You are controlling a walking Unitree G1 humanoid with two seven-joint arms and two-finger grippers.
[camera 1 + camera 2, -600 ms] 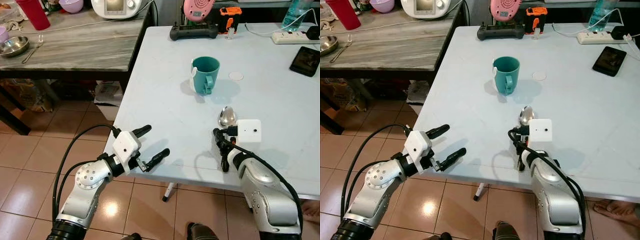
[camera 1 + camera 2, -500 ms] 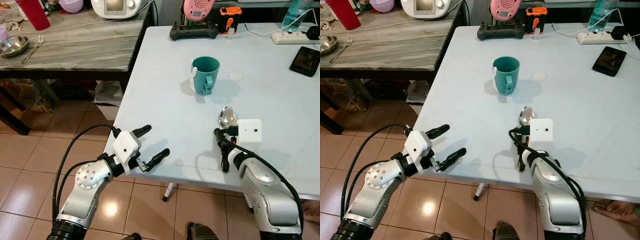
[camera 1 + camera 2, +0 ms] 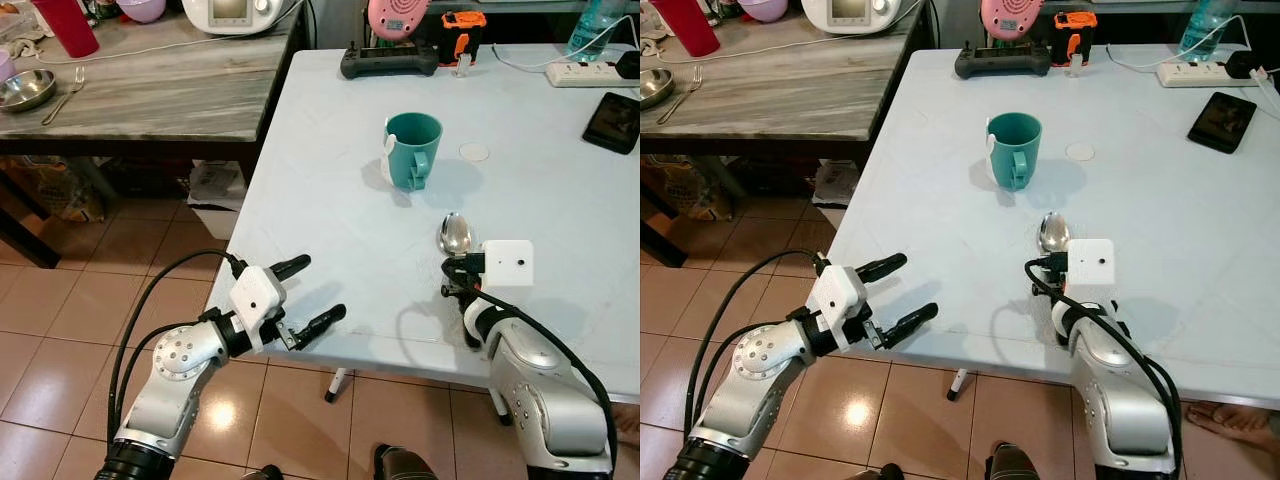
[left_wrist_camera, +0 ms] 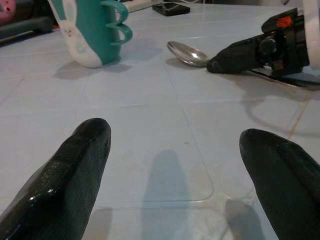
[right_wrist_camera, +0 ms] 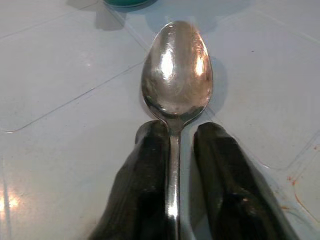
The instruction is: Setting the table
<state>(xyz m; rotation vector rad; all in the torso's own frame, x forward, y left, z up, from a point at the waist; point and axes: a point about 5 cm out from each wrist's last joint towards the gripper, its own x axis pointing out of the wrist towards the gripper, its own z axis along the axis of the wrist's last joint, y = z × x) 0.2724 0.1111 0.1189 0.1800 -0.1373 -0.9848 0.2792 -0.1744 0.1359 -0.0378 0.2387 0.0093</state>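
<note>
i stand at the near edge of a pale blue-white table (image 3: 330,200), its top marked with faint square lines. my right gripper (image 5: 172,145) lies low on it, both black fingers (image 5: 220,170) around the handle of a silver spoon (image 3: 455,235), one on each side. the spoon rests flat on the table with its bowl pointing away from me toward a teal mug (image 3: 411,150) that stands upright near the middle of the table, handle turned my way. a small white disc (image 3: 474,151) lies just beside the mug.

my left gripper (image 3: 305,296) hovers at the table's near corner with its two fingers spread wide and nothing between them; through its wrist camera i see the mug, the spoon and my other gripper across the tabletop.

along the far edge of the table sit a black controller (image 3: 388,61), an orange and black gadget (image 3: 461,30), a pink device (image 3: 397,17), a white power strip (image 3: 590,74) with cables, and a dark phone (image 3: 612,108) toward the right side.

to my left stands a grey wood-grain counter (image 3: 160,90), carrying a red cup (image 3: 66,24), a steel bowl (image 3: 27,89), a fork (image 3: 62,94) and a white appliance (image 3: 240,13). the floor (image 3: 90,290) is brown tile with pale grout, glossy in one spot below my left arm.
</note>
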